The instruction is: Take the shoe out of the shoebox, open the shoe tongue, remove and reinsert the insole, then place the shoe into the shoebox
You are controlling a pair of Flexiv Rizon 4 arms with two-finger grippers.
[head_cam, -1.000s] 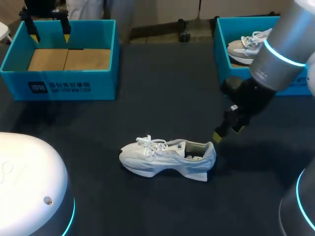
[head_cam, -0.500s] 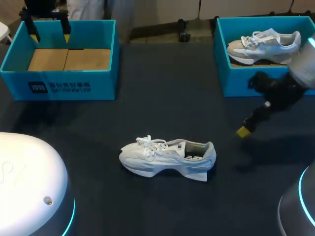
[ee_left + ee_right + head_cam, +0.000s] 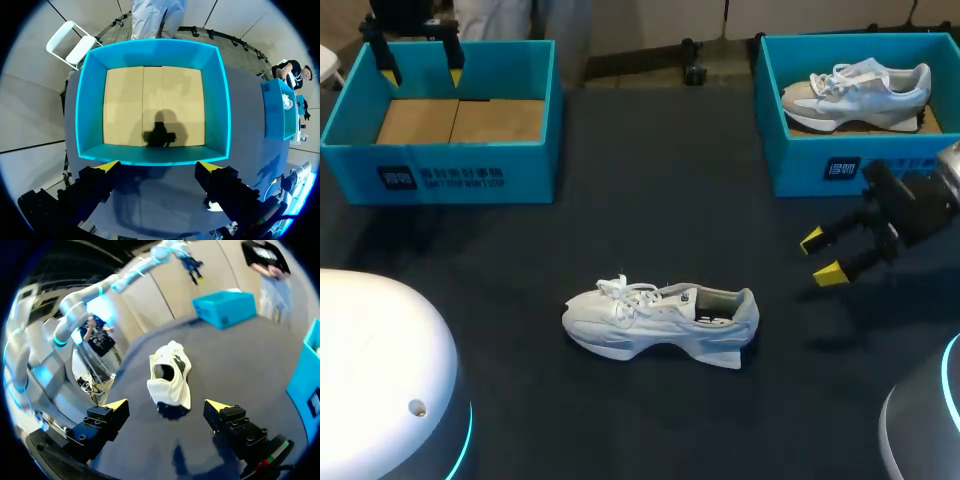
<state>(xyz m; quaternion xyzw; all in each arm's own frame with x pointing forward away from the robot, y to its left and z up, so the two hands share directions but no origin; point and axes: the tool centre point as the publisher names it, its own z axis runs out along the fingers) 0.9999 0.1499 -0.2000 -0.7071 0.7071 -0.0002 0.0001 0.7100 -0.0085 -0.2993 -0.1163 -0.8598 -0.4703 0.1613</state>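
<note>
A white shoe (image 3: 660,320) stands upright on its sole in the middle of the dark table, toe to the left, heel opening to the right; the right wrist view has the shoe (image 3: 170,377) ahead of the fingers, heel first. My right gripper (image 3: 824,256) hovers open to the right of the shoe, well apart from it, its fingers empty (image 3: 167,410). My left gripper (image 3: 420,62) hangs open over the far rim of the left blue shoebox (image 3: 440,165). In the left wrist view that gripper (image 3: 156,166) looks down into the empty shoebox (image 3: 155,55) with its cardboard floor.
A second blue shoebox (image 3: 810,160) at the back right holds another pale shoe (image 3: 855,95). A white rounded robot base (image 3: 380,380) fills the near left corner. Open dark tabletop surrounds the shoe.
My right arm has pulled back from the shoe's heel toward the right edge of the table, and its gripper has turned so both yellow tips show. The shoe and left arm stayed still.
</note>
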